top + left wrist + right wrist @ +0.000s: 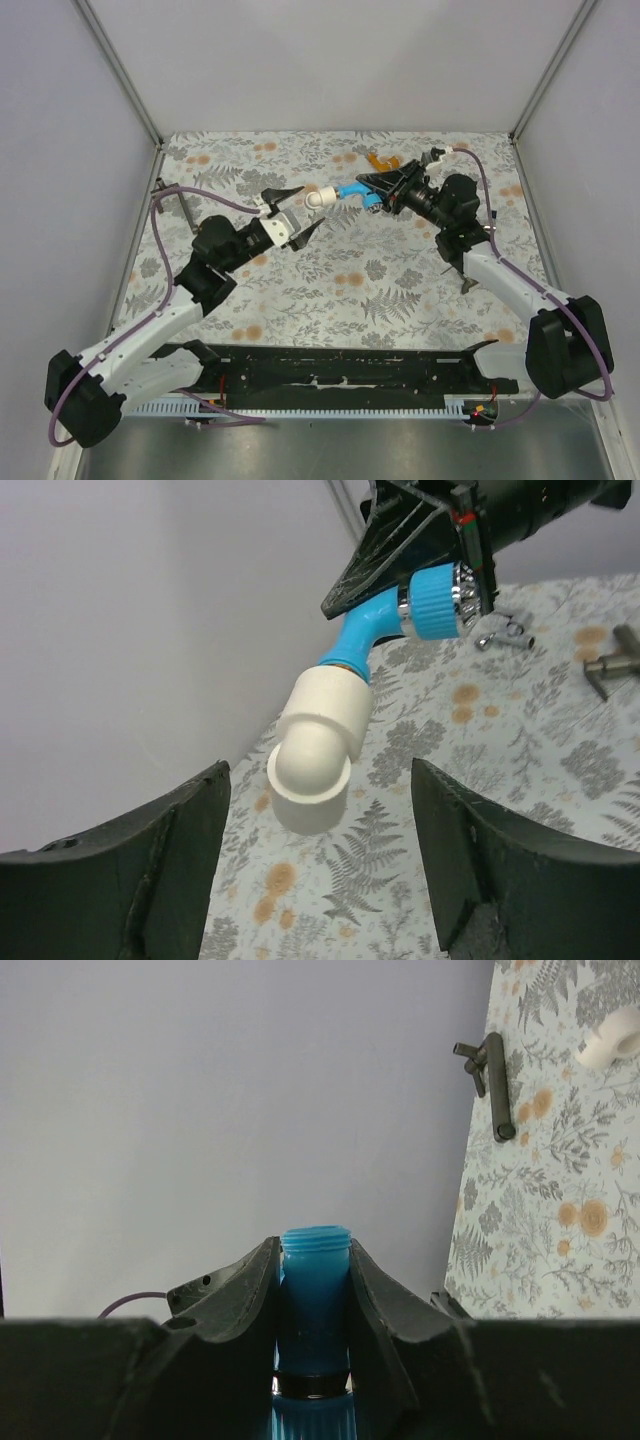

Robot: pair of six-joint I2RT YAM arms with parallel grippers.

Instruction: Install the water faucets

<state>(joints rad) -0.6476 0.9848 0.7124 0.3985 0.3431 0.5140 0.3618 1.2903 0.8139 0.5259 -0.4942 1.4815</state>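
- Here, at upper centre of the top view, the right gripper point(375, 188) clamps the blue faucet point(350, 190) over the floral table point(380, 290). Its own wrist view shows a threaded blue end pinched tight between both fingers, bottom centre.
- A white elbow fitting point(318, 198) sits on the faucet's other end (the join shows plainly at centre of the left wrist view).
- The left gripper point(308, 208) stands wide open just left of that elbow. Its fingers point(150, 870) fill the lower corners of the left wrist view, the elbow between them and touching neither.
- The orange faucet point(378, 158) lies on the table near the back edge, just above the right gripper.
- A dark metal piece point(492, 1080) and a second white fitting point(610, 1038) lie at upper right of the right wrist view.
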